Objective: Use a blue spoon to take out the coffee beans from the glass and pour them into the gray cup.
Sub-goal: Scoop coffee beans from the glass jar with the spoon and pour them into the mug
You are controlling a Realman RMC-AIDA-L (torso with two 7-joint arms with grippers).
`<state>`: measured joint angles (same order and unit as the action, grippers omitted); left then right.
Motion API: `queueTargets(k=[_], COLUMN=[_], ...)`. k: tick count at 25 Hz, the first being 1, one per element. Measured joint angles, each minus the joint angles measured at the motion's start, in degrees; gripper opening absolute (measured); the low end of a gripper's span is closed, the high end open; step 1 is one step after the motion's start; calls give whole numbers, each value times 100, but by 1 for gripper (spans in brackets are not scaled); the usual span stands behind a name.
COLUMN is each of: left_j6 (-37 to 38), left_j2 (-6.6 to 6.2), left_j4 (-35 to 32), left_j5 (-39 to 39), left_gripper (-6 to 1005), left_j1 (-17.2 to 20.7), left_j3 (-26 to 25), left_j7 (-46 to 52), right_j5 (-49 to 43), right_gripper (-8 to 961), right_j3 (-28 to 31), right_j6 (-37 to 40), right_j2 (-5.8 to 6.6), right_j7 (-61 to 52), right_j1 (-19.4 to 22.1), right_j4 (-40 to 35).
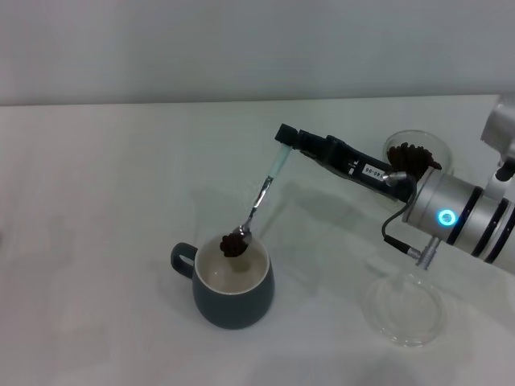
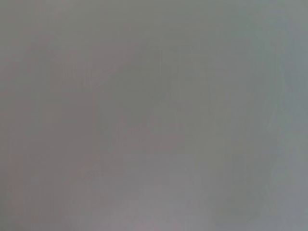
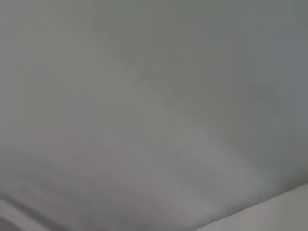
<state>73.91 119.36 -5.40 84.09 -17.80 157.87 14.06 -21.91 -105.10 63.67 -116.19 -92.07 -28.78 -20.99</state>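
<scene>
In the head view my right gripper (image 1: 286, 137) reaches in from the right and is shut on the pale handle of the blue spoon (image 1: 261, 195). The spoon slants down to the left, its bowl carrying a clump of coffee beans (image 1: 234, 244) just over the rim of the gray cup (image 1: 232, 283). That cup stands near the front centre, handle to the left, cream inside. Behind my right arm the glass (image 1: 416, 155) holds more dark beans, partly hidden by the arm. The left gripper is out of view. Both wrist views show only blank grey surface.
A flat clear saucer (image 1: 405, 309) lies on the white table (image 1: 105, 201) at the front right, below my right forearm. A grey wall rises behind the table's far edge.
</scene>
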Motion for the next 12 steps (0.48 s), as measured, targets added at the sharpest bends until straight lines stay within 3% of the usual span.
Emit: queueTargets(k=[12], left_j6=[66], left_j2=[-9], left_j4=[1], left_j5=[3], left_gripper=[726], left_j1=[-22], left_j3=[-12], left_j7=[0], right_j5=[87], right_gripper=[152], right_j3=[-320], right_j6=[358], right_j2=[0], right_j7=[2245], right_j1=[324], right_j4=[-547])
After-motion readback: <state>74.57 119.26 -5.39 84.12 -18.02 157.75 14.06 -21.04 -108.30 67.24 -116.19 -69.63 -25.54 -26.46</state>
